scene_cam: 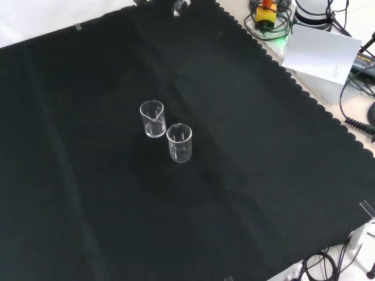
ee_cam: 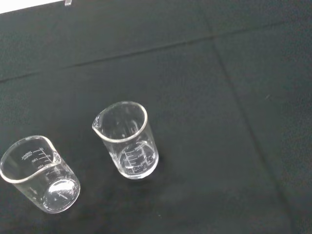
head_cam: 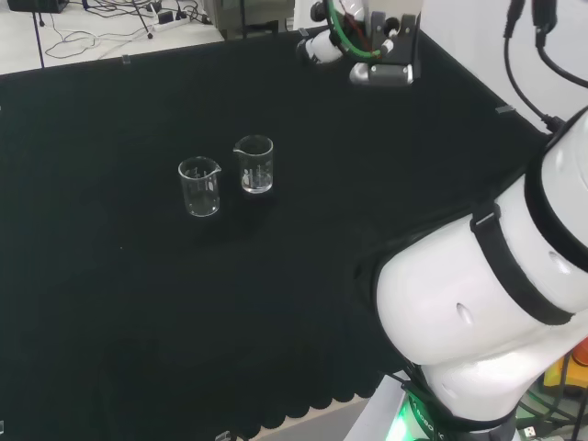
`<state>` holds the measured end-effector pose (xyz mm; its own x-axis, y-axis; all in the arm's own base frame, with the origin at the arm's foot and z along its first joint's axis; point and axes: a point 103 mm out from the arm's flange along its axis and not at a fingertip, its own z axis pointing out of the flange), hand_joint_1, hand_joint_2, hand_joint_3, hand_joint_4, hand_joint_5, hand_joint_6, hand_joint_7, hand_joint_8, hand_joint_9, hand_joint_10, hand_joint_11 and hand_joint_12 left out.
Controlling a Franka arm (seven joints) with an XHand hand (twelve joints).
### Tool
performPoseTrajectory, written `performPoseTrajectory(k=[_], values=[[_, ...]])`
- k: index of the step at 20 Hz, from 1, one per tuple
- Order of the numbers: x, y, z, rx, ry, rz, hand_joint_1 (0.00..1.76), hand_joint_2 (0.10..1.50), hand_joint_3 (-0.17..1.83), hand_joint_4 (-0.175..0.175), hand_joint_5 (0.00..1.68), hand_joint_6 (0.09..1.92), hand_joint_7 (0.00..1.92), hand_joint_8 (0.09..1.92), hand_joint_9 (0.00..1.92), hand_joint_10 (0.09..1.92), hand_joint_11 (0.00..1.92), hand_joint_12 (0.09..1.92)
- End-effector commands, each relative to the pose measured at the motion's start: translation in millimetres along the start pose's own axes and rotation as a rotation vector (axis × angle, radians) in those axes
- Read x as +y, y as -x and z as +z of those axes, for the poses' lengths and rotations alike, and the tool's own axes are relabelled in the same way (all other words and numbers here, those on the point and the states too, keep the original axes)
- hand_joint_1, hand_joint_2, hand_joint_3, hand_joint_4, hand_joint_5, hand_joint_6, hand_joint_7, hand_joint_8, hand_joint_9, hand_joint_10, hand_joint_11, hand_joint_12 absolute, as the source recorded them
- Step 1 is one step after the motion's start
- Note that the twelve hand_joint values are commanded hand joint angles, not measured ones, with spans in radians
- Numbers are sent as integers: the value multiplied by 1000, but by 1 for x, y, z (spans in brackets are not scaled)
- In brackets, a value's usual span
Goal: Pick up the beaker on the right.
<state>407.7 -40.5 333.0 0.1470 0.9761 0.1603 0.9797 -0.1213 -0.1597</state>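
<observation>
Two clear glass beakers are standing upright close together on the black cloth-covered surface [head_cam: 110, 303], the right beaker [head_cam: 254, 164] best being approached from its open side, away from the left beaker [head_cam: 199, 186], while the hand's state cannot be told

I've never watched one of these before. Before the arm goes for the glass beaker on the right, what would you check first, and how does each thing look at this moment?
1. Target identified: ok. In the head view two beakers stand side by side; the right beaker is the one to take.
2. Target upright: ok. It stands on its base with its mouth up on the black cloth.
3. Room for the fingers: ok. The left beaker stands close beside it, though a gap shows between them.
4. Beaker contents: ok. Both look empty.
5. Path clear: ok. Nothing else stands near the pair.
6. Hand ready and open: cannot tell.
</observation>
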Motion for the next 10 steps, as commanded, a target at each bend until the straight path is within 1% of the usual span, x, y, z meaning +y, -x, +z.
performPoseTrajectory(k=[1,3,6,10], values=[[35,-7,38,103,-15,-15,669,1074,-163,-35,290,87,82,548,241,706,0,1391],[44,-11,48,93,-34,-34,690,1053,-173,-36,283,87,96,561,253,709,0,1397],[56,-12,63,76,-61,-40,715,1026,-175,-37,273,87,97,568,257,710,0,1400],[70,-11,84,76,-94,-45,747,1012,-175,-38,256,87,76,565,237,702,0,1394]])
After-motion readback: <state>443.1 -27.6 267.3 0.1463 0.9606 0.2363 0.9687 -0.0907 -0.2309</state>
